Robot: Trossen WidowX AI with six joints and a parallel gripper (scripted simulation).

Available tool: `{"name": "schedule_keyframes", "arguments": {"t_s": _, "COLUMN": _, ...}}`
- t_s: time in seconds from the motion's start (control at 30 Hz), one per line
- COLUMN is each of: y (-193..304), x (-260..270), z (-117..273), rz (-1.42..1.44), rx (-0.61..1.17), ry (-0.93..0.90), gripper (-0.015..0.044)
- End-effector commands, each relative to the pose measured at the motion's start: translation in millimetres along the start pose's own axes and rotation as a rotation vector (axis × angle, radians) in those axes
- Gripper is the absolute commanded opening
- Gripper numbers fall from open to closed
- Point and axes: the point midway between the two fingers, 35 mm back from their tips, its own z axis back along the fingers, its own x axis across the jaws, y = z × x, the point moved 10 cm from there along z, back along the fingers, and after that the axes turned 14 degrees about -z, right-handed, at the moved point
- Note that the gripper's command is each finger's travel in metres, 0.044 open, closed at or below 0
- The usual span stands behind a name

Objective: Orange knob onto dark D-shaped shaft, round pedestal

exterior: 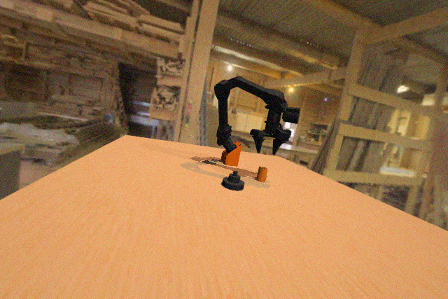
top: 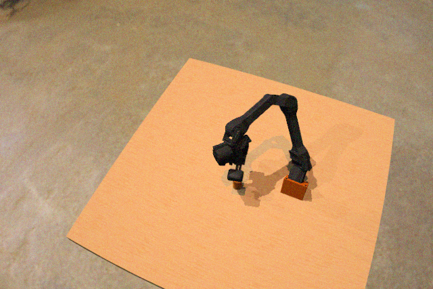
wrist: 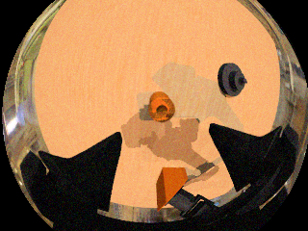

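the black two-fingered gripper, fingers apart, hangs above the orange cylindrical knob; the dark round pedestal stands near the knob.

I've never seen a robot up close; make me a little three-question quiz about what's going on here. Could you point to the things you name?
1. True or false: the orange knob (top: 237,185) (exterior: 262,174) (wrist: 161,108) is already on the shaft of the round pedestal (exterior: 232,183) (wrist: 231,80).
2. Multiple choice: how do the jaws (top: 235,175) (exterior: 267,153) stand? A: closed on the knob; B: open, holding nothing; C: closed on the pedestal.
3. Fill in: the pedestal and its shaft are ____ in colour.

Key: 1 false; 2 B; 3 dark
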Motion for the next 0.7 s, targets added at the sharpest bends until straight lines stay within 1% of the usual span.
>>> {"name": "schedule_keyframes", "arguments": {"t_s": 0.0, "y": -0.2, "x": 0.0, "z": -0.2, "rz": -0.032, "rx": -0.004, "ry": 0.003, "gripper": 0.044}}
{"name": "schedule_keyframes", "arguments": {"t_s": 0.03, "y": -0.3, "x": 0.0, "z": -3.0, "rz": -0.037, "rx": -0.004, "ry": 0.003, "gripper": 0.044}}
{"name": "schedule_keyframes", "arguments": {"t_s": 0.13, "y": -0.5, "x": -0.1, "z": -31.8, "rz": -0.088, "rx": -0.005, "ry": 0.004, "gripper": 0.044}}
{"name": "schedule_keyframes", "arguments": {"t_s": 0.27, "y": -0.3, "x": -0.2, "z": -35.7, "rz": -0.093, "rx": -0.005, "ry": 0.004, "gripper": 0.044}}
{"name": "schedule_keyframes", "arguments": {"t_s": 0.37, "y": 0.1, "x": 0.2, "z": -48.3, "rz": -0.093, "rx": -0.005, "ry": 0.004, "gripper": 0.044}}
{"name": "schedule_keyframes", "arguments": {"t_s": 0.67, "y": -1.0, "x": 0.6, "z": -60.0, "rz": -0.093, "rx": -0.005, "ry": 0.004, "gripper": 0.044}}
